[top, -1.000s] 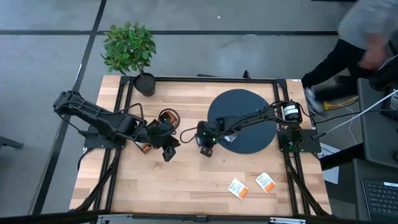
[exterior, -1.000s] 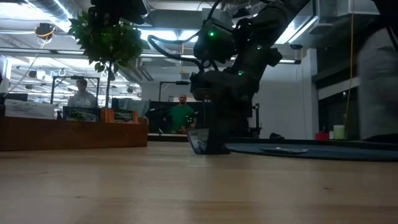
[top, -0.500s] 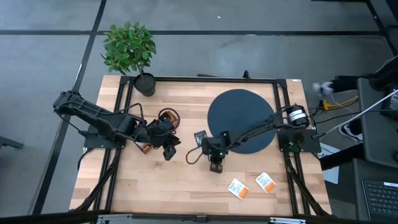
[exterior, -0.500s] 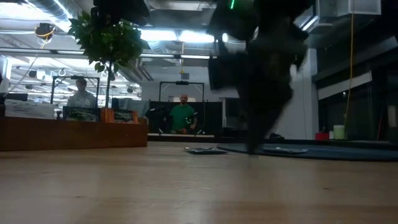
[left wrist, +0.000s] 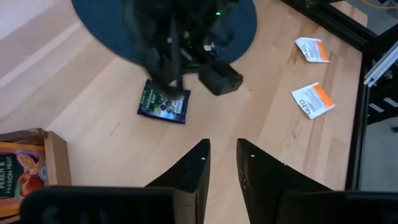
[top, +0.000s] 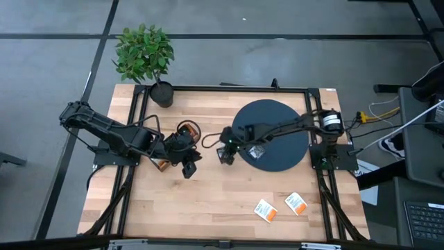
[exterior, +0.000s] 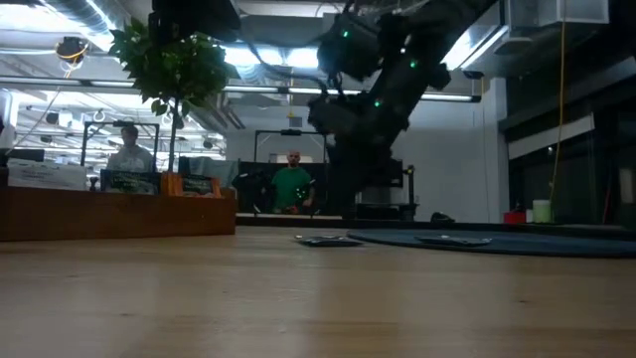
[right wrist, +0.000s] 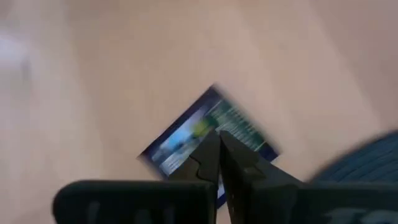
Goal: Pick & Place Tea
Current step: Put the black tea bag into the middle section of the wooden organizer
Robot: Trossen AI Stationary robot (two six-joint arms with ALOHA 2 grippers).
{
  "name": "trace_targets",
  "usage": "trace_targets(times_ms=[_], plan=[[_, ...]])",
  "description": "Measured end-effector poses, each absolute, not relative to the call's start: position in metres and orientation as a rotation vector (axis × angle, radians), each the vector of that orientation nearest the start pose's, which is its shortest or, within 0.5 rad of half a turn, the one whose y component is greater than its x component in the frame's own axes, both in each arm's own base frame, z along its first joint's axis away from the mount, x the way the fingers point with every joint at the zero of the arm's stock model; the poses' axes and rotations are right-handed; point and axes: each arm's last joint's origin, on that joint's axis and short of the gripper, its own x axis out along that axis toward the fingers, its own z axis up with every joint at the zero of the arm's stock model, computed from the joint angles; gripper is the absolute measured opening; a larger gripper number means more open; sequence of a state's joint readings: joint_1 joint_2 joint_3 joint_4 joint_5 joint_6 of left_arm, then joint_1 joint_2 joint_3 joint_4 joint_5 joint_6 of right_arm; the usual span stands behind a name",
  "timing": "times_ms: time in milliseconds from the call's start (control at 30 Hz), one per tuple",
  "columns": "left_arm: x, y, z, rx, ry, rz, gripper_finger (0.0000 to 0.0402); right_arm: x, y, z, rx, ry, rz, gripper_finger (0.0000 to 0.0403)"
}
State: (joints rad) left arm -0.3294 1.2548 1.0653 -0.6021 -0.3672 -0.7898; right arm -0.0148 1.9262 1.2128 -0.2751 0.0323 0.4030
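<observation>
A dark blue sachet (top: 223,154) lies flat on the wood just left of the dark disc (top: 277,121); it also shows in the left wrist view (left wrist: 164,103) and the low view (exterior: 326,240). My right gripper (top: 226,147) hangs over it with shut fingers (right wrist: 217,138), raised off the table (exterior: 346,184). A second dark sachet (top: 257,151) rests on the disc. Two white-and-orange sachets (top: 266,210) (top: 296,203) lie near the table's near right corner. My left gripper (top: 187,169) waits open (left wrist: 222,144) left of the centre.
A brown wooden box (left wrist: 28,163) with an orange sachet in it sits under my left arm. A potted plant (top: 146,59) stands at the far left corner. Black frame rails (top: 316,173) run along the table's sides. People sit in the room behind (exterior: 291,184).
My right gripper let go of the dark blue sachet, which stood tilted on its edge under the fingers and now lies flat beside the disc. The gripper swung toward the near edge, then came back over the sachet, higher than before.
</observation>
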Motion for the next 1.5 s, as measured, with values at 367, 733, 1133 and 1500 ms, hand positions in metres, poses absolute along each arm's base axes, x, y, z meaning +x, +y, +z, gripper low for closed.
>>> trace_targets(times_ms=[367,733,1133,1500], plan=[[0.248,-0.066,0.3,-0.495,0.663,0.359,0.0074,0.396,-0.008,0.12,0.443,1.067,-0.102,0.0015],[0.249,-0.065,0.3,-0.54,0.678,0.346,0.0074,0.391,0.04,0.118,0.358,1.103,0.436,0.0004],[0.249,-0.065,0.3,-0.578,0.673,0.351,0.0074,0.369,0.046,0.18,0.38,0.964,0.359,0.0008],[0.286,-0.086,0.249,-0.716,0.886,0.307,0.0074,0.284,0.051,0.186,0.663,0.779,0.131,0.0013]])
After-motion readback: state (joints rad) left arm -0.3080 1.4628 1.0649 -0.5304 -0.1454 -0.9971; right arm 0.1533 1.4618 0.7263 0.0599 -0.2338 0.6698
